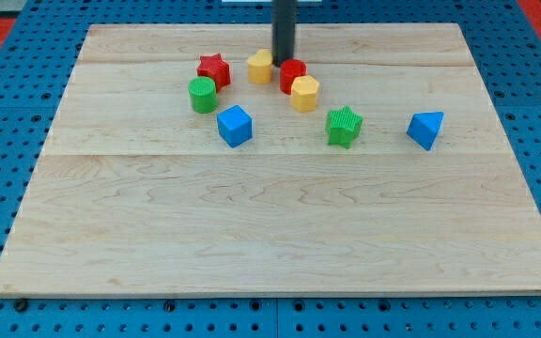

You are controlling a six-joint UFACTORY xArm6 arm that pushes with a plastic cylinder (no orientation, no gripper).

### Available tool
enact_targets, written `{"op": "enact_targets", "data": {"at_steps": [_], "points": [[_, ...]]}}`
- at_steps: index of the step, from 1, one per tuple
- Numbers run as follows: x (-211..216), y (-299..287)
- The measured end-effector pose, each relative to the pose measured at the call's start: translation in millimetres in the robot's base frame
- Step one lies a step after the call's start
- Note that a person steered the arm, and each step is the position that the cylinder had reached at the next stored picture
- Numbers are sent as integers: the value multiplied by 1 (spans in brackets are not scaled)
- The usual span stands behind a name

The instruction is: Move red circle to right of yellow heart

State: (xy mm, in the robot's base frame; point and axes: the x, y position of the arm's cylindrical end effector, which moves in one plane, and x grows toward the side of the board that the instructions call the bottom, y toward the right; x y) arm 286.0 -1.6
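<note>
While you watch the wooden board (280, 225), your red circle (294, 73), a short ribbed cylinder, sits just right of the yellow heart (260, 67), touching the yellow hexagon (305, 93); my tip (283, 62), holding nothing, stands between circle and heart.

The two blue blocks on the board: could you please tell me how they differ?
The blue cube sits left of centre, just below the green cylinder; the blue triangular block stands alone at the view's right. The blue cube shows square faces; the blue triangular block tapers to a wedge. My tip is nearer the cube. Both share colour and similar size.
</note>
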Motion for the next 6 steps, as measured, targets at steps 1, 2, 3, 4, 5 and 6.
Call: {"op": "enact_targets", "data": {"at_steps": [1,2,3,4,5,6], "points": [[-15,13],[-23,11],[-11,-14],[-1,-13],[8,2],[-9,66]]}}
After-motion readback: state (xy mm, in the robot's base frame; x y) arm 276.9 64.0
